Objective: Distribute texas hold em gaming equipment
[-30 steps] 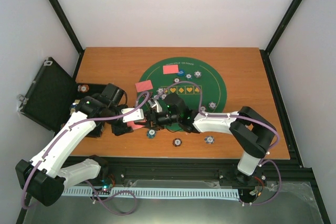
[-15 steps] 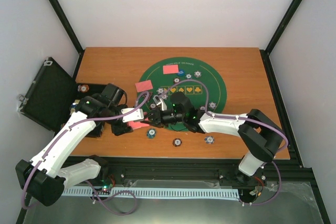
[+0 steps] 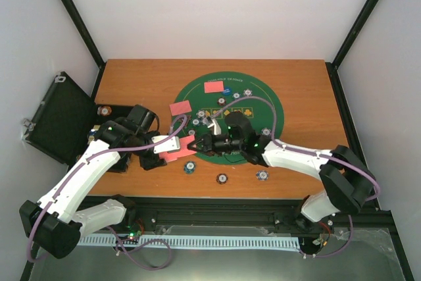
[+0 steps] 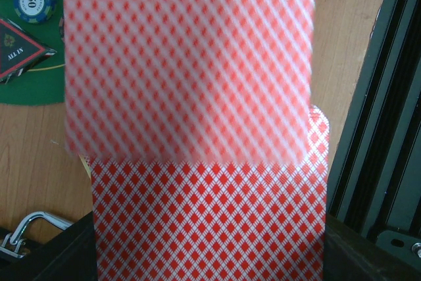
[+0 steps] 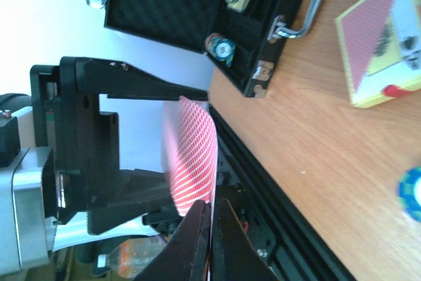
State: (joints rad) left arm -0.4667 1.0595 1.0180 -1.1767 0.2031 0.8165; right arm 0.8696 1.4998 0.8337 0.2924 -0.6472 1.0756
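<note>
My left gripper [image 3: 163, 154] is shut on a deck of red-backed playing cards [image 4: 210, 222], held well above the table's near left part. My right gripper [image 5: 210, 205] reaches in from the right and is shut on the edge of the top card [image 5: 192, 156], which bows and shows blurred above the deck in the left wrist view. From above, the right gripper [image 3: 193, 144] meets the deck [image 3: 174, 156] at the green felt mat's [image 3: 266, 106] left rim. One red card [image 3: 213, 87] lies on the mat and another [image 3: 179, 107] beside it. Striped chips [image 3: 223, 178] dot the mat and table.
The black hinged case [image 3: 62, 120] lies open at the left edge with chips [image 5: 220, 47] in its tray. A black triangle marker [image 4: 16, 47] and chips [image 4: 33, 1] sit on the mat near the deck. The table's black front rail [image 4: 375, 129] runs close by.
My right gripper has closed on the top card and its arm has drawn back to the right, sliding the card off the deck. The left arm has stayed still.
</note>
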